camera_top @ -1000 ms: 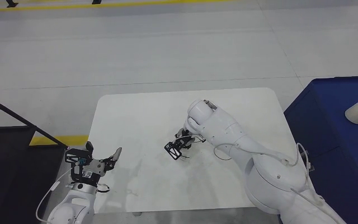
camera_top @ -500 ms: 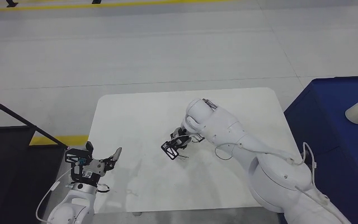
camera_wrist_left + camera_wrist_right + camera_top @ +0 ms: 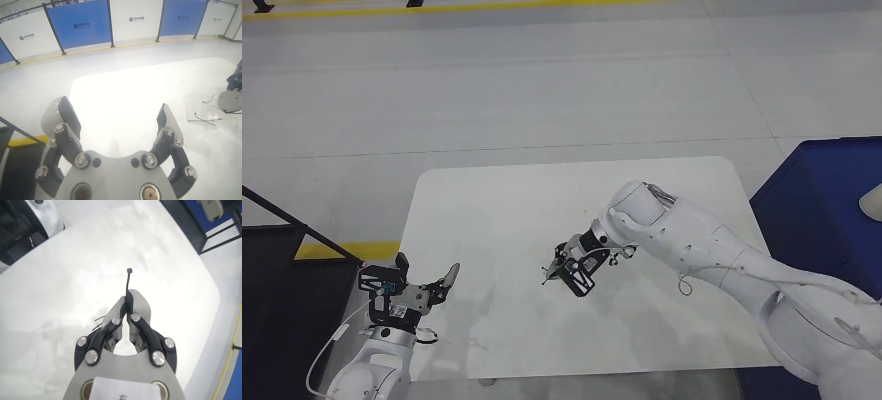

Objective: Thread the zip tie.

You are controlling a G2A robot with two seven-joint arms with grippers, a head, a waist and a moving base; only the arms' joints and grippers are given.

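My right gripper (image 3: pixel 127 294) is shut on a black zip tie (image 3: pixel 127 280). The strap sticks out past the fingertips and ends in its square head, held above the white table (image 3: pixel 56 275). In the top view this gripper (image 3: pixel 564 275) hangs over the table's middle, with the tie's end (image 3: pixel 547 280) pointing left. My left gripper (image 3: pixel 113 109) is open and holds nothing. It sits at the table's near left edge (image 3: pixel 427 268), well apart from the right one.
Loose black zip ties (image 3: pixel 205 120) lie crossed on the table beside the right gripper (image 3: pixel 229 102), and another curls farther back (image 3: pixel 209 99). A blue cabinet (image 3: pixel 822 200) stands off the table's right side and a black frame (image 3: pixel 282 230) off its left.
The right arm swung its elbow to the right. Its gripper turned and shifted slightly right and nearer, now holding the zip tie pointing left. The left arm has not moved.
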